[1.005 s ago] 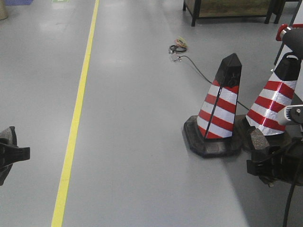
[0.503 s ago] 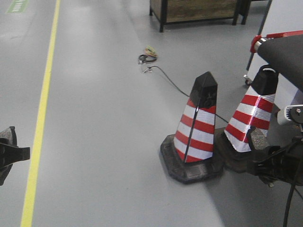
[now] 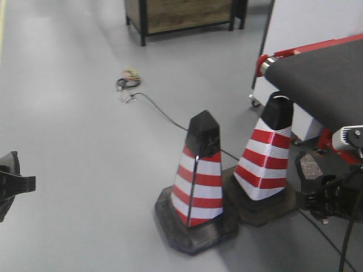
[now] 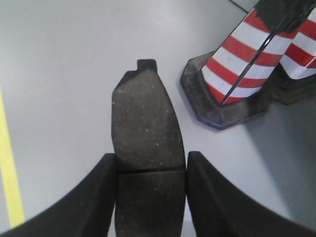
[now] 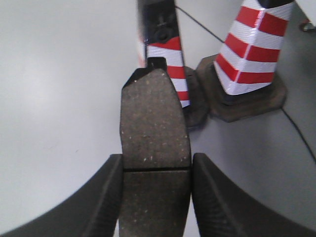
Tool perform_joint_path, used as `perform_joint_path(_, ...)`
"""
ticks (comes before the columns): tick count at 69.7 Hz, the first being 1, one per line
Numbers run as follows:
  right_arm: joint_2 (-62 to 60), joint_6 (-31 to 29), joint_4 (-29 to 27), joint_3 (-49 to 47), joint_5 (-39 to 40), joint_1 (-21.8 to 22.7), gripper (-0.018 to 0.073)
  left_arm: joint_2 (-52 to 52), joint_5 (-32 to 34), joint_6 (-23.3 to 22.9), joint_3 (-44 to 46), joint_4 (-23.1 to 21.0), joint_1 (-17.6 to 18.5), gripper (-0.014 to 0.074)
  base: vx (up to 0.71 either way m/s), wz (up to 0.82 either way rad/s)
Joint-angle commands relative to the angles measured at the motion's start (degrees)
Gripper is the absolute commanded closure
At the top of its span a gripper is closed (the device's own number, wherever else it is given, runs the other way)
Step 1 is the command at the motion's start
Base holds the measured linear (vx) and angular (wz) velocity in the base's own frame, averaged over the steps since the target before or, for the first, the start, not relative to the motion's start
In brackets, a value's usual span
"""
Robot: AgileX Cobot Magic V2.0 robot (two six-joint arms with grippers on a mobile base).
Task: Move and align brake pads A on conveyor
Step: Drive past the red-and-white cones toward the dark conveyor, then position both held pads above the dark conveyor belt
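Two of the brake pads A are up in the air right now, one per arm. The left gripper point(image 4: 150, 160) has its jaws closed down to pad width on the left pad point(image 4: 144, 113), pinching the long edges right around the groove. The right gripper point(image 5: 157, 160) has the right pad point(image 5: 154, 113) the same way. Neither pad is on the conveyor point(image 3: 323, 73) yet. The belt sits off to the right past the front cone point(image 3: 198, 175) and the back cone point(image 3: 269, 147), and both pads hang over bare floor point(image 3: 85, 141).

If it were me, I'd give those cones a wide berth, get both pads level over the belt, and set them down flat with the tabs pointing the same way before letting go.

The pads themselves are dark grey with a gritty, speckled face and slightly curved sides. Each has a thin groove across the middle and a little square tab on the far end. I can't see the other two anywhere.
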State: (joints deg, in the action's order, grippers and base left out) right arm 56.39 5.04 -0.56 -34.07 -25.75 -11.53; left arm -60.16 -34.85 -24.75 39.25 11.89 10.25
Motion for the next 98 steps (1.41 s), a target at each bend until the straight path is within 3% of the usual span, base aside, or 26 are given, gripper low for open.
perform_joint_path(1,-0.85,-0.26,0.16,-1.74,4.22,0.13,0.0546,1.09,3.69,-0.21,1.5,0.44,0.44,0.0464,0.39,-0.44)
perform_joint_path(98,-0.85,-0.26,0.16,-1.74,4.22,0.13,0.0546,1.09,3.69,-0.21,1.5,0.44,0.44,0.0464,0.29,-0.63)
